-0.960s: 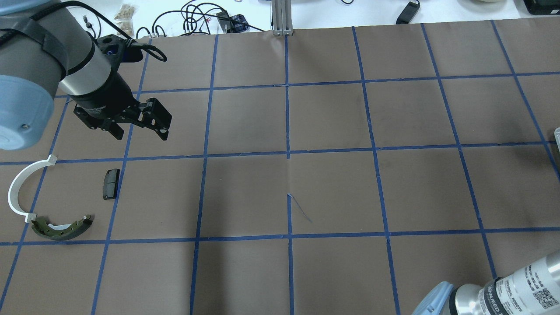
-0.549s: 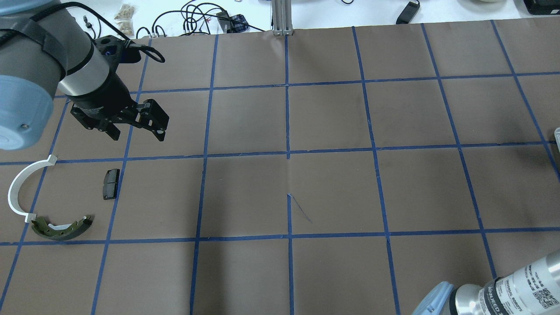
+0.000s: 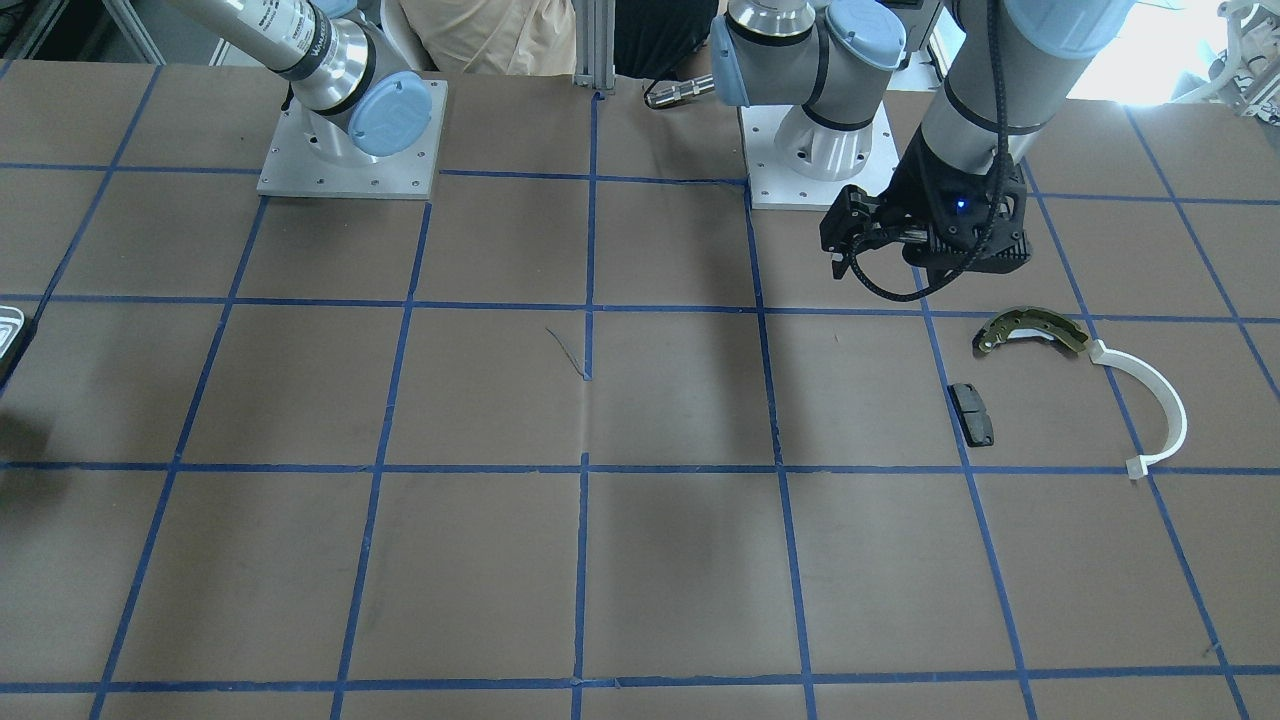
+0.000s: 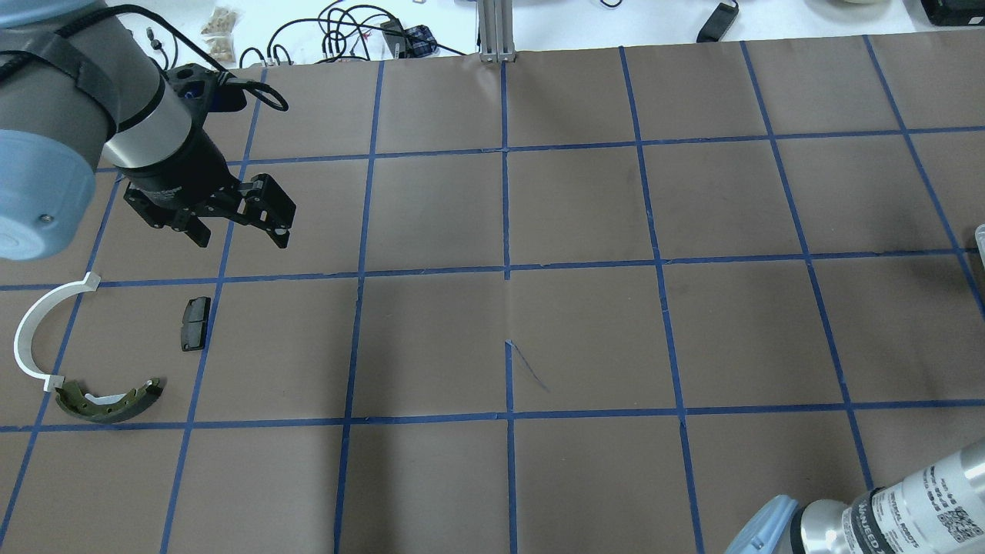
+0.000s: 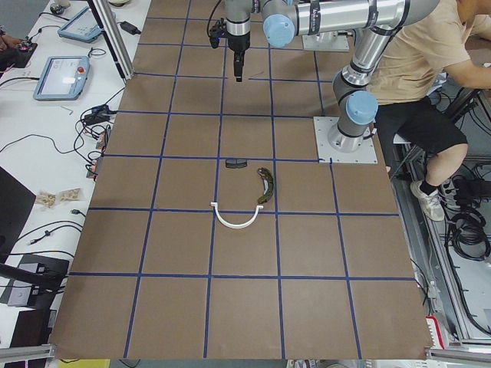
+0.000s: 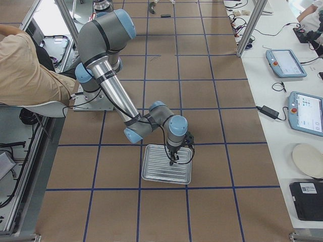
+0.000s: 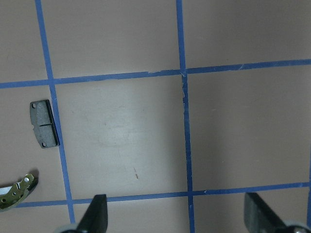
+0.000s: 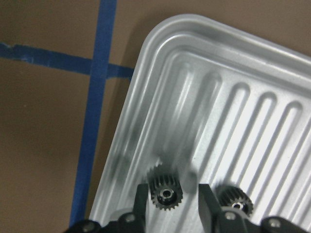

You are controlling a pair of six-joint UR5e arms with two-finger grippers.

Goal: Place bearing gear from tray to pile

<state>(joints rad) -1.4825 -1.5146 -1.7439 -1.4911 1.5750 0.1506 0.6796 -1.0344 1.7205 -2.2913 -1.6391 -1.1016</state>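
In the right wrist view, my right gripper [image 8: 169, 196] is low over a corner of the ribbed silver tray [image 8: 243, 97]. Its jaws stand open on either side of a small black bearing gear [image 8: 165, 193] that rests on the tray. A second gear [image 8: 234, 200] lies just right of it. The pile is far across the table: a brass-and-dark brake shoe [image 4: 111, 400], a white half-ring [image 4: 31, 331] and a black pad [image 4: 195, 323]. My left gripper [image 4: 241, 235] hangs open and empty above the table beside the pile.
Brown paper with a blue tape grid covers the table [image 4: 585, 331]. The tray shows whole in the exterior right view [image 6: 151, 174]. Cables and small items lie beyond the far edge [image 4: 346, 35]. A seated person [image 5: 430, 69] is behind the robot bases.
My left gripper has stayed in place beside the pile, still open. The pile parts have not moved.
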